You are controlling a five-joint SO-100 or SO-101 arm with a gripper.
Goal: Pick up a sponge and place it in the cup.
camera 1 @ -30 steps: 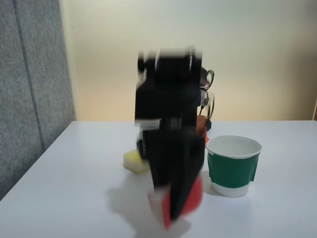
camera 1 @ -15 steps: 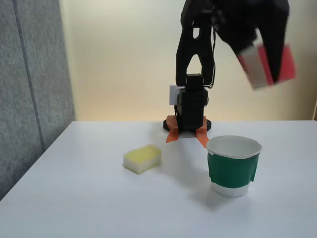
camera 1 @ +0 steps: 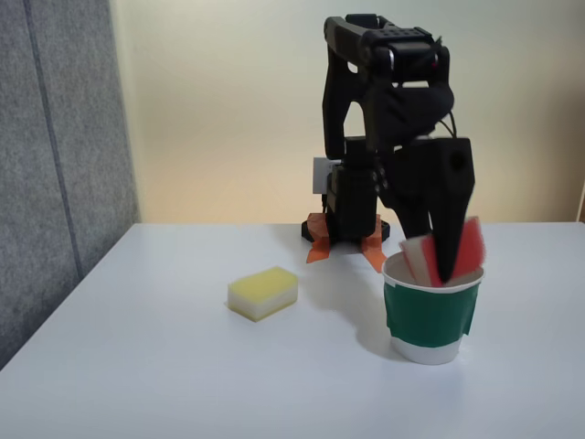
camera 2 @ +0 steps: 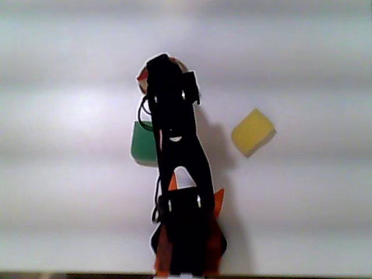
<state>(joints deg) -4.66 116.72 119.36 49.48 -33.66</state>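
Cup (camera 1: 430, 315) — nearest the fixed camera, right of centre on the white table (camera 1: 164, 366); white paper with green band, upright.

Sponge (camera 1: 448, 249) — red and white, tilted, lower end dipped inside the cup mouth, upper part above the rim.

Gripper (camera 1: 445, 270) — pointing down over the cup, jaws clamped on the sponge.

Yellow sponge (camera 1: 263, 292) — left of the cup, well apart, flat on the table; untouched.

Arm base (camera 1: 347, 215) — farthest back, on orange tape.

Step in hand, by judgement: placing. Next move calls for spreading the jaws to drop the sponge, then lifting straight up without catching the rim.
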